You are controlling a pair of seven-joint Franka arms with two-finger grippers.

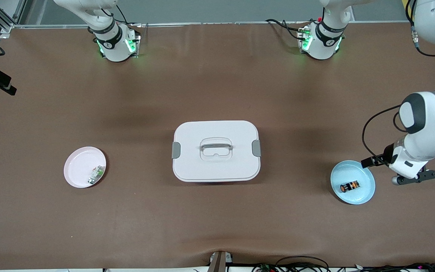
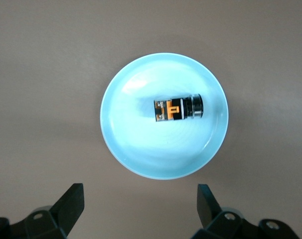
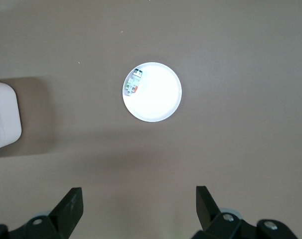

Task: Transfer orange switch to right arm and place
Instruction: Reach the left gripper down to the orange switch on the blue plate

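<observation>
**A:** Where does the orange switch [image 1: 349, 186] lie?

**B:** On its side in the pale blue plate [image 1: 366, 190], near the plate's middle; the plate rests on the brown table [image 1: 217, 94] toward the left arm's end; in the left wrist view the switch [image 2: 179, 108] shows a black body with orange markings, and nothing touches it.

**A:** And the left gripper [image 2: 140, 201]?

**B:** Hanging in the air beside the blue plate [image 2: 121, 144], over bare table at the plate's edge; its jaws stand spread wide and empty; both fingertips [image 2: 74, 196] show apart in its own wrist view, with the plate between and past them; in the front view the spread black fingers can be made out too.

**A:** The right arm?

**B:** It waits, high above its end of the table; the right gripper [image 3: 139, 201] is likewise released, holding nothing; its wrist view looks down on a pink plate [image 3: 163, 102] carrying a small white-and-green component [image 3: 134, 82] at the rim.

**A:** What else is on the table?

**B:** A white lidded box [image 1: 216, 151] with grey side latches and a handle, at the centre between the two plates; the pink plate [image 1: 79, 166] sits toward the right arm's end, the component [image 1: 96, 175] on its rim nearest the box.
</observation>
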